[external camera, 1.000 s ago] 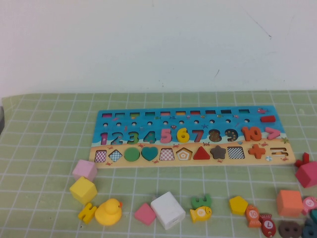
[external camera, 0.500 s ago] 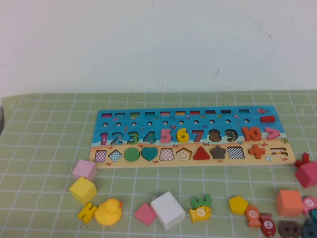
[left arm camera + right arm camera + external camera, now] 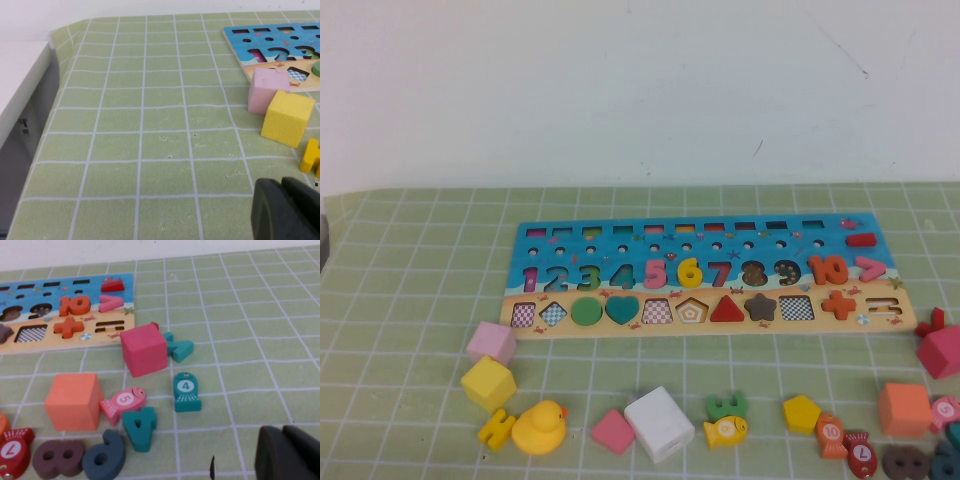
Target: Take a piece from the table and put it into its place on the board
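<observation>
The board (image 3: 620, 236) lies flat in the middle of the green mat. The yellow "6" piece (image 3: 689, 271) sits in the numeral row between the pink 5 and the red 7. Neither arm shows in the high view. My left gripper (image 3: 283, 182) is shut and empty, held well above the table, short of a pink cube (image 3: 266, 90) and a yellow cube (image 3: 287, 118). My right gripper (image 3: 283, 429) is shut and empty, held well above the table, short of the loose pieces.
Loose pieces lie along the near edge: yellow duck (image 3: 539, 427), white block (image 3: 659, 423), yellow fish (image 3: 725, 431), yellow pentagon (image 3: 801, 412), orange cube (image 3: 904, 408), red cube (image 3: 940, 350). The mat's left edge drops off by a white surface (image 3: 20, 75).
</observation>
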Available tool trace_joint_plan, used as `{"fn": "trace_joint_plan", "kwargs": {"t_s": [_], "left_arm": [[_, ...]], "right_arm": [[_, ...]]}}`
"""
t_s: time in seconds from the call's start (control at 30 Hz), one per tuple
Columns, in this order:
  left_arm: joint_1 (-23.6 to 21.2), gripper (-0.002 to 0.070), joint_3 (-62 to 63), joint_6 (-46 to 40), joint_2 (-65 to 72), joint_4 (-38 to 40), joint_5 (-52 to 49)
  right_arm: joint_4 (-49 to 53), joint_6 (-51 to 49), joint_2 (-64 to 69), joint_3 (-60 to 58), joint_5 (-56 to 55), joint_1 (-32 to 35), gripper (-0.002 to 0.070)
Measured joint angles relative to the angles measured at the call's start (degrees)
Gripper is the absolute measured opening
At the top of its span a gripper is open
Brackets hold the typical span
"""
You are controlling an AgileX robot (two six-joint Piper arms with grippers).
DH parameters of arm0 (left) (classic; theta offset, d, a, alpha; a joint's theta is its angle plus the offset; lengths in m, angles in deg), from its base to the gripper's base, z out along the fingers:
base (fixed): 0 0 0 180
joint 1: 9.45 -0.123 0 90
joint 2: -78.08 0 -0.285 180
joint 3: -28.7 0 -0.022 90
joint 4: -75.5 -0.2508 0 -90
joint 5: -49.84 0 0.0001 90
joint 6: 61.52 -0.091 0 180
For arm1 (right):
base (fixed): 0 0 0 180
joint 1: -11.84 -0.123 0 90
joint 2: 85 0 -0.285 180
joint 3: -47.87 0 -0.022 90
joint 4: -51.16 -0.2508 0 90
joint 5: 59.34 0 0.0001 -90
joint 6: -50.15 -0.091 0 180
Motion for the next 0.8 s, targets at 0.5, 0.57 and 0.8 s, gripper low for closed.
{"fn": "trace_joint_plan", "kwargs": {"t_s": [0.5, 0.57, 0.8], "left_arm": [[0.0, -0.0002, 0.0, 0.0, 0.0, 0.0, 0.0], [0.0, -0.0002, 0.0, 0.0, 0.0, 0.0, 0.0], [0.0, -0.0002, 0.0, 0.0, 0.0, 0.0, 0.0]], "right_arm": [[0.0, -1.1, 0.0, 0.0, 0.0, 0.0, -0.0001], [0.0, -1.1, 0.0, 0.0, 0.0, 0.0, -0.0001], [0.0, -1.1, 0.0, 0.0, 0.0, 0.0, -0.0001]]}}
